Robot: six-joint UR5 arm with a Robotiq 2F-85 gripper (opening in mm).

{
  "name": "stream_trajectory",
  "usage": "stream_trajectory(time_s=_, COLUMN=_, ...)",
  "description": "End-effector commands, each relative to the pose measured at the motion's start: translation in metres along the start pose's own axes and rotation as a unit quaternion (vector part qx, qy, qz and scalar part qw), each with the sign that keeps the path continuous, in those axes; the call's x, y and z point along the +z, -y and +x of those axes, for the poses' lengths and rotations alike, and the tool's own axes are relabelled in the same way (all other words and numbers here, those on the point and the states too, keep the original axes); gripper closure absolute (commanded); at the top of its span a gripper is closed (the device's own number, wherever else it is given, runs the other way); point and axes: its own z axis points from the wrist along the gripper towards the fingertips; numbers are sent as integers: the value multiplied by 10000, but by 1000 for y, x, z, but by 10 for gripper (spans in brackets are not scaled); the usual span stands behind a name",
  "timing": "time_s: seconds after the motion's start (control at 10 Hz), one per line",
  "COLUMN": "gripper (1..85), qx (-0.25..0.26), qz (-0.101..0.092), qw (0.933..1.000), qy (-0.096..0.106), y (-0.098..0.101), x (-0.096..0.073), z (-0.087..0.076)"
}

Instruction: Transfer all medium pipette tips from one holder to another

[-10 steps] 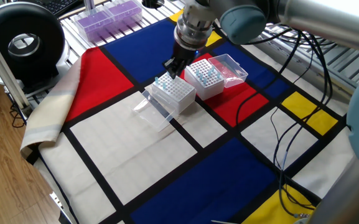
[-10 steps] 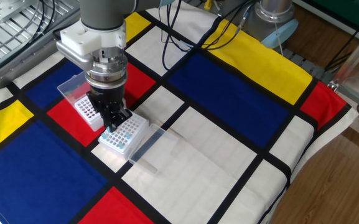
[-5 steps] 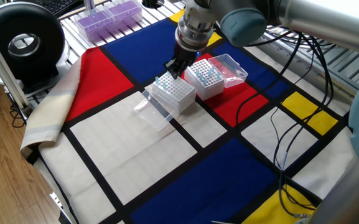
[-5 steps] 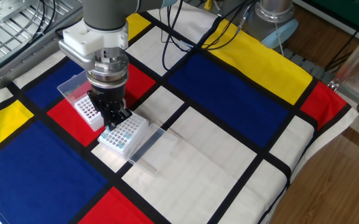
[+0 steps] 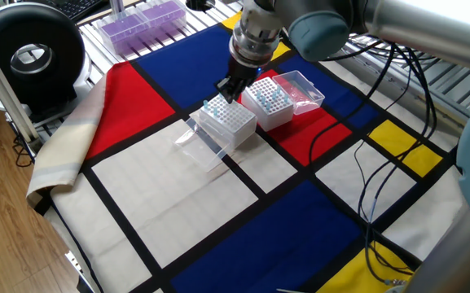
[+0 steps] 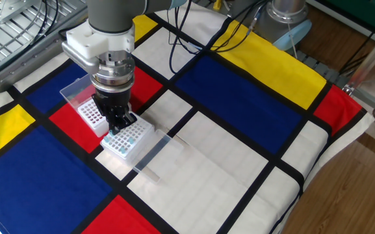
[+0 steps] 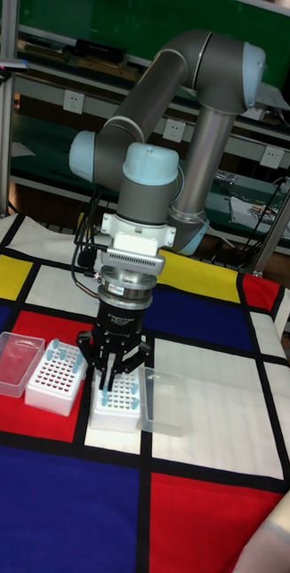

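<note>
Directly beneath the gripper [image 7: 108,390] sits the white rack [image 5: 228,122] we are filling, and compared with a second ago the claw has stayed at the same height over that rack's far corner; in the other fixed view its tips sit no closer to the hole grid. We read that as a pause over the rack: no tip is going down into a hole or being carried across. In the tall fixed view the fingers [image 7: 102,369] stand narrowly apart around a pale blue sliver that looks like one of the medium pipette tips [image 7: 106,392], but we cannot tell whether they are truly clamped on it or only flanking it. That tip hangs upright, long axis vertical, blue collar up and point down toward the rack. A few more blue-topped tips [image 5: 213,107] already stand in the row just below the claw, all upright. Beside the claw, away from the open lid [image 6: 153,151], the second rack [image 7: 54,379] holds only a handful of tips, so we cannot judge the stage of the transfer from that.
</note>
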Motion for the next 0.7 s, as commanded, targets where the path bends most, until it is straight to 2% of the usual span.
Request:
stream_trajectory(time_s=0.0, gripper=773, qx=209, qz=15, qw=9998, qy=-19, y=1, x=-2, z=-1)
stream_trajectory(time_s=0.4, gripper=847, qx=397, qz=92, qw=9992, qy=-31, y=-2, x=-5, z=-4)
stream_trajectory(time_s=0.6, gripper=847, qx=445, qz=118, qw=9989, qy=-58, y=-2, x=-9, z=-4)
